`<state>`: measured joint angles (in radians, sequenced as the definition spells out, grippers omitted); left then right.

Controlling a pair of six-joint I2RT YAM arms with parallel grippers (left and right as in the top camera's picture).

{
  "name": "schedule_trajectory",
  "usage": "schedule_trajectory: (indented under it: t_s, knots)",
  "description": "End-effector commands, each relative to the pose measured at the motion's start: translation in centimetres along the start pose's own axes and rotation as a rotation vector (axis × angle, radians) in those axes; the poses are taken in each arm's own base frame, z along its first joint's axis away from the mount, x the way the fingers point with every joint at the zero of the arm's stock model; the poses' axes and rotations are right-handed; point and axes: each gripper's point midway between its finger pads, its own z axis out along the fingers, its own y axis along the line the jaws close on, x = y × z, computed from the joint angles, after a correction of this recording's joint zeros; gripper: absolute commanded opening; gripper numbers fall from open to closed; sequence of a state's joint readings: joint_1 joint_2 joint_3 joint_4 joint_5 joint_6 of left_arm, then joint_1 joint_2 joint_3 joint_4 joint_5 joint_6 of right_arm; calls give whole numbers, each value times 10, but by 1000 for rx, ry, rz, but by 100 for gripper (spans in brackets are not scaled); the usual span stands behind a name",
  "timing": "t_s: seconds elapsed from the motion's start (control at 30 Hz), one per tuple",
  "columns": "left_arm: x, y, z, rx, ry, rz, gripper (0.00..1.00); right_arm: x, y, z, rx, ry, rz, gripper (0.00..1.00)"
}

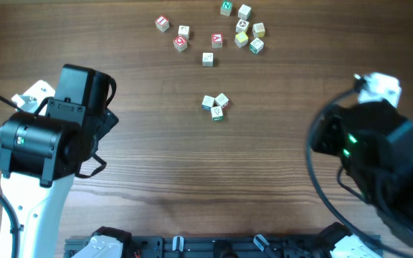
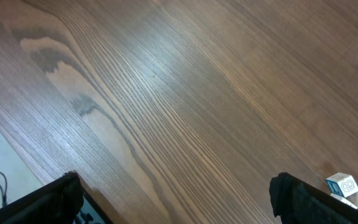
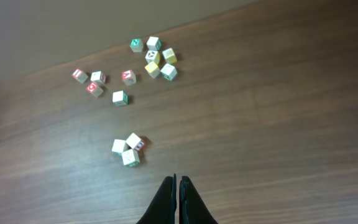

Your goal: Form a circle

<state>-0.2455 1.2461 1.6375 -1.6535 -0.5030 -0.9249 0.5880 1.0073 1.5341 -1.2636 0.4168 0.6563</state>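
The circle is only a tight clump of three pale wooden letter cubes (image 1: 215, 105) at mid-table, also seen in the right wrist view (image 3: 129, 150) and at the lower right corner of the left wrist view (image 2: 347, 188). My left gripper (image 2: 176, 199) is open wide over bare wood, with nothing between its fingers, and the clump lies just beyond its right finger (image 2: 291, 196). My right gripper (image 3: 178, 183) is shut and empty, well to the right of the clump and apart from it.
A looser scatter of several similar letter cubes (image 1: 217, 32) lies at the far side of the table (image 3: 135, 62). The left arm (image 1: 49, 136) stands at the left and the right arm (image 1: 371, 143) at the right, both near the front edge.
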Motion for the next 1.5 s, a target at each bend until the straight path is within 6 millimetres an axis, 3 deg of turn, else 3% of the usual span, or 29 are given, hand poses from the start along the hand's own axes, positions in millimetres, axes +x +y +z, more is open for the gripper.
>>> schedule_trajectory:
  t_s: [0.0,0.03,0.17,0.3,0.43,0.6,0.8,0.9,1.03,1.13,1.2,1.3,1.47]
  knots:
    - [-2,3,-1,0,-7,-9,100,1,-19,-29,-17,-44,73,30]
    - [-2,3,-1,0,-7,-9,100,4,-26,-36,-19,-46,103,100]
    - [-2,3,-1,0,-7,-9,100,17,-34,-51,-59,-14,178,100]
    - [-2,3,-1,0,-7,-9,100,22,-38,-51,-41,0,158,100]
    - [-2,3,-1,0,-7,-9,100,31,-58,-50,54,17,105,100]
    - [-2,3,-1,0,-7,-9,100,10,-85,-40,211,-142,74,100]
    - [-2,3,-1,0,-7,-9,100,-3,-64,-10,-3,-354,-126,100]
    - [-2,3,-1,0,-7,-9,100,13,-63,-5,-112,-498,-133,100]
    - [-2,3,-1,0,-7,-9,100,40,-86,9,-101,-641,-94,100]
    - [-2,3,-1,0,-7,-9,100,49,-97,24,-78,-697,-81,100]
    - [-2,3,-1,0,-7,-9,100,55,-98,32,-92,-720,-84,99]
    - [-2,3,-1,0,-7,-9,100,68,-104,60,-89,-699,-74,100]
    - [-2,3,-1,0,-7,-9,100,97,-128,98,0,-605,-45,100]
